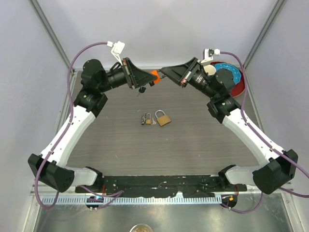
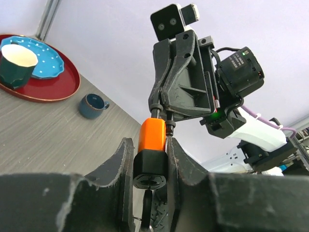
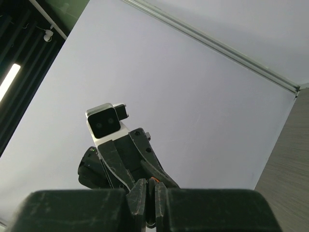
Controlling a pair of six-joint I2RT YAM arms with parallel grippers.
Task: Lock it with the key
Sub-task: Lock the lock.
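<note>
Arms meet mid-air: left end effector (image 2: pixel 150 166) pinches orange padlock (image 2: pixel 152 135), right end effector (image 3: pixel 149 187) clamps its top; only the overhead view shows brass padlock (image 1: pixel 163 119).

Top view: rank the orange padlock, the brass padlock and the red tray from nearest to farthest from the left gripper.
From the left gripper:
1. orange padlock: clamped between its fingers, above the far middle of the table.
2. brass padlock: lying at the table's centre, toward the arm bases.
3. red tray: at the far right corner.
</note>
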